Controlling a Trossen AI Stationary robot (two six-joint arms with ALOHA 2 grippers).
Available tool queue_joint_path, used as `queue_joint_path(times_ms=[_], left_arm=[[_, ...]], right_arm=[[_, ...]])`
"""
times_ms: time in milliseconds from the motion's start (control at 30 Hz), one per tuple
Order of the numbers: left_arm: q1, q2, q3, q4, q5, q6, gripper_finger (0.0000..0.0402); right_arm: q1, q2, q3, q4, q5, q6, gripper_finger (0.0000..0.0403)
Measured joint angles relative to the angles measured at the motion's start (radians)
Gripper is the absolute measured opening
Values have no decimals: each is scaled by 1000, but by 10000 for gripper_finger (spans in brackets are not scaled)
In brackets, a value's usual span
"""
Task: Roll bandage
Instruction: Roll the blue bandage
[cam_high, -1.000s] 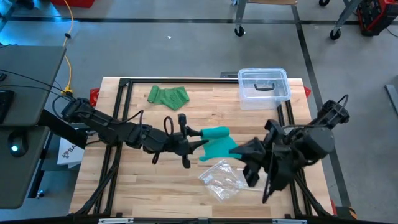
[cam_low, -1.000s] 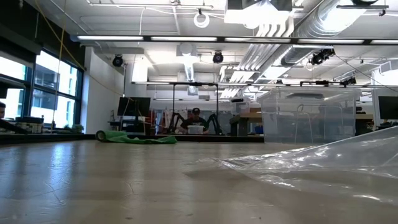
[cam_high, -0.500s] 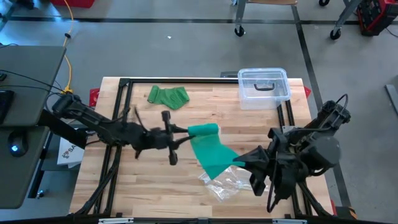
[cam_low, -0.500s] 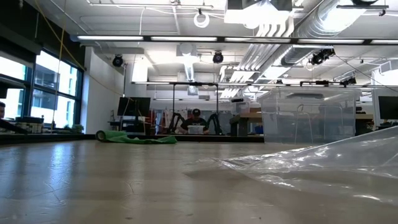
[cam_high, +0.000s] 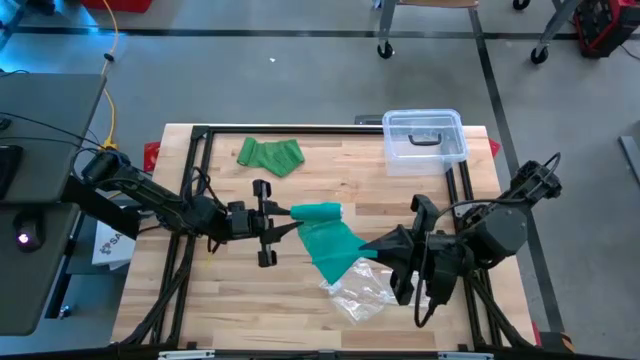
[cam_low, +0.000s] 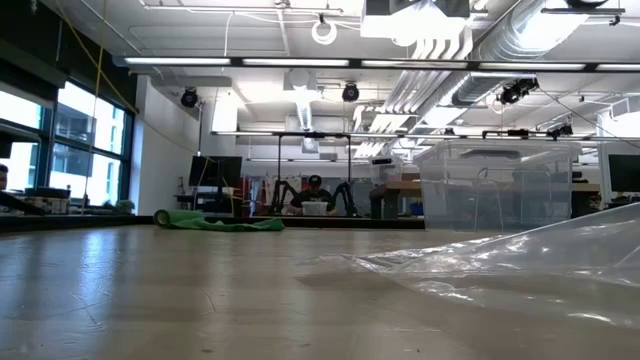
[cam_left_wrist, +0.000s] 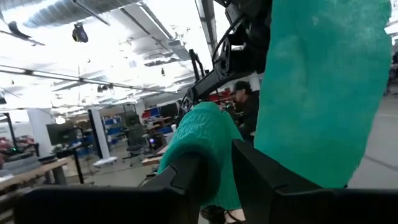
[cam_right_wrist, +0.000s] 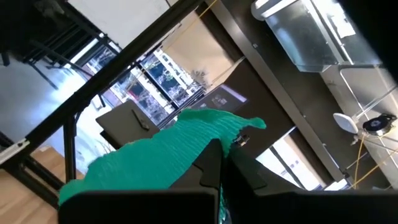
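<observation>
A teal bandage (cam_high: 330, 240) hangs in the air over the middle of the table between my two grippers. Its rolled end (cam_high: 317, 212) sits in my left gripper (cam_high: 290, 213), which reaches in from the table's left and is partly open. From the roll a flat strip (cam_left_wrist: 323, 87) runs toward the near right to my right gripper (cam_high: 372, 245), which is shut on the strip's free end. A second, green bandage (cam_high: 270, 155) lies crumpled on the table at the far left. Neither gripper shows in the low view. My left gripper has one finger inside the core of the bandage's rolled end (cam_left_wrist: 208, 155) and the other outside it. The fingers come about level from the table's left and lie along the roll. The roll is lifted clear of the table. My right gripper pinches the strip's free end (cam_right_wrist: 186, 158) between its shut fingers (cam_right_wrist: 211, 171), coming from the table's right. The strip runs from there down to the roll, spread flat and fairly straight, clear of the table.
A clear plastic box (cam_high: 425, 140) stands at the far right corner. A crumpled clear plastic bag (cam_high: 358, 290) lies on the table below the strip, near the front edge. A black frame (cam_high: 200, 135) runs around the tabletop.
My left gripper has gone toward the table's left edge with the roll and tipped upward, turning about its axis. The strip between roll and right gripper has grown longer and spread out flat. My right gripper has stayed shut on the free end, roughly in place.
</observation>
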Motion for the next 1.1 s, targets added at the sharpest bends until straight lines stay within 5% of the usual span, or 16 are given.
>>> queue_joint_path(times_ms=[400,1100], left_arm=[[0,-2,1,-99,43,93,188],[1,-9,1,-129,123,99,285]], right_arm=[[2,0,0,17,25,-37,0],[-5,0,0,-21,75,-12,0]])
